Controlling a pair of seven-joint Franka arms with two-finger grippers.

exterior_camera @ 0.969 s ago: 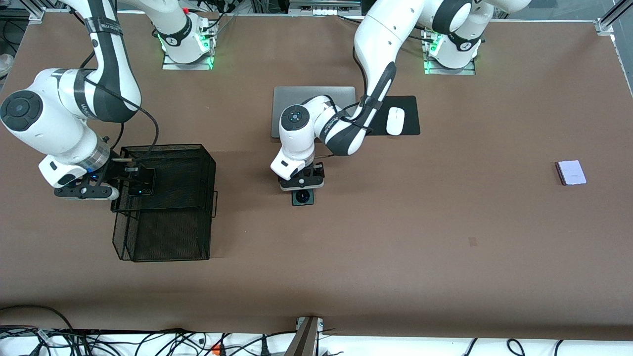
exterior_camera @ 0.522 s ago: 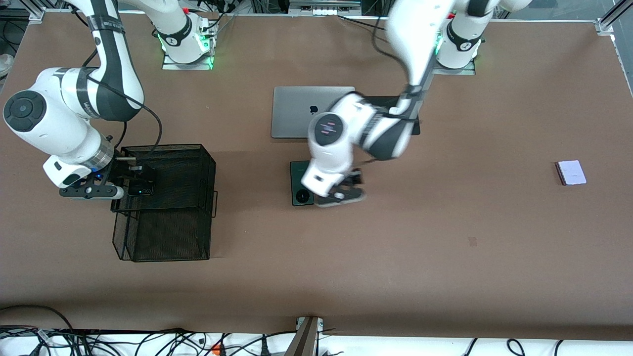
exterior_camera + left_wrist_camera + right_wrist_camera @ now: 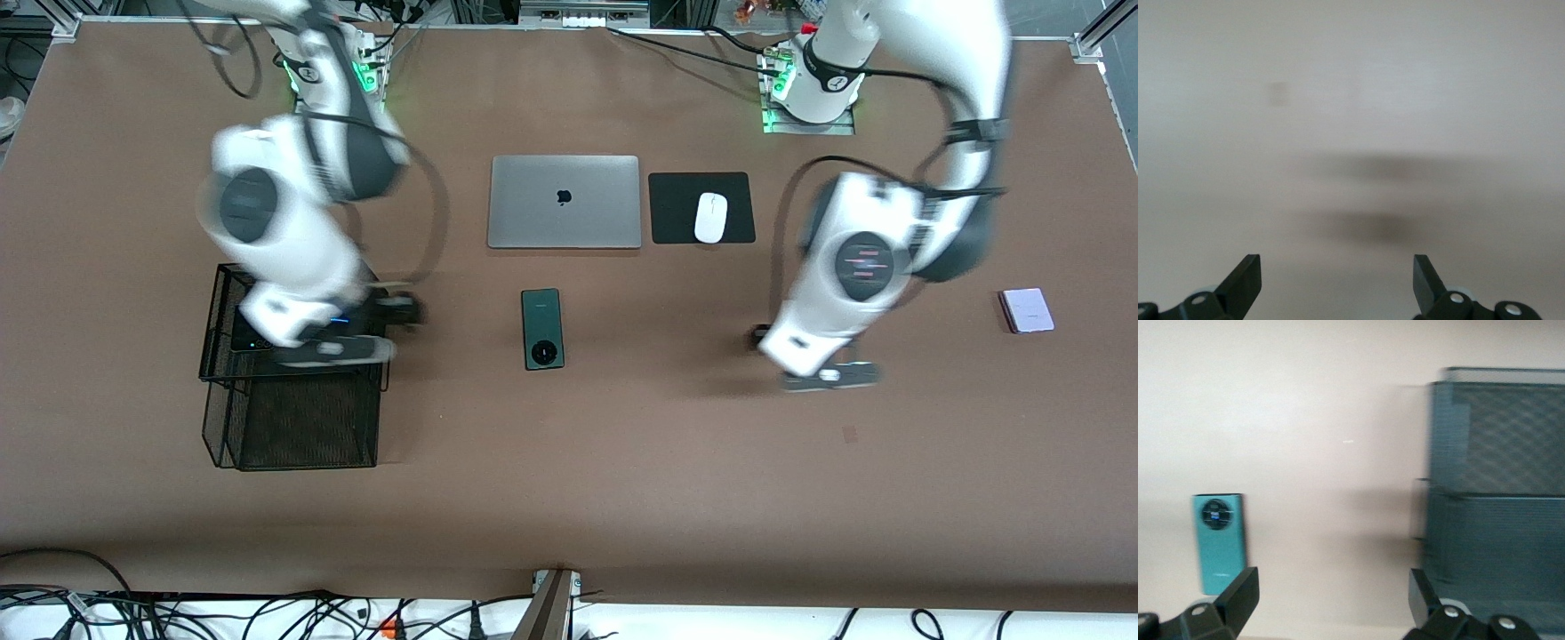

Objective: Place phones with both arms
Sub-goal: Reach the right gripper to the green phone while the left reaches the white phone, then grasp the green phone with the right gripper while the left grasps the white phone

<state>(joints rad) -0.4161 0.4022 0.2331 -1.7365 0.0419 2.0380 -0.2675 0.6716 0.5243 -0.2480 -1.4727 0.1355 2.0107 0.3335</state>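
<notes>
Dark green and glossy, the longer phone [image 3: 542, 328] lies flat on the brown tabletop [image 3: 622, 462], its round camera ring toward the front camera. It sits nearer to that camera than the silver laptop [image 3: 564, 202], with bare tabletop around all its four edges, so there is open room on every side. In the right wrist view it looks teal [image 3: 1219, 542], a slim rectangle with rounded corners.

The small pale lilac-white phone [image 3: 1028, 310] lies flat toward the left arm's end of the tabletop, near the edge there and well apart from everything else. A small black phone [image 3: 247, 339] shows only in part inside the black wire-mesh basket [image 3: 293, 427], toward the right arm's end; I cannot tell how it rests in there. The basket is a boxy shape of fine mesh with thin straight rims.

The right gripper [image 3: 333, 349] is over the basket's edge that faces the green phone; its jaws are spread wide and hold nothing. The left gripper [image 3: 830, 377] is over bare tabletop between the green phone and the lilac-white one, jaws also wide apart and empty; only plain matte surface shows between its black fingertips [image 3: 1245, 280].

Beside the laptop, a white mouse [image 3: 710, 217] rests on a flat black pad [image 3: 676, 209]. The wide strip of tabletop nearest the front camera is bare.
</notes>
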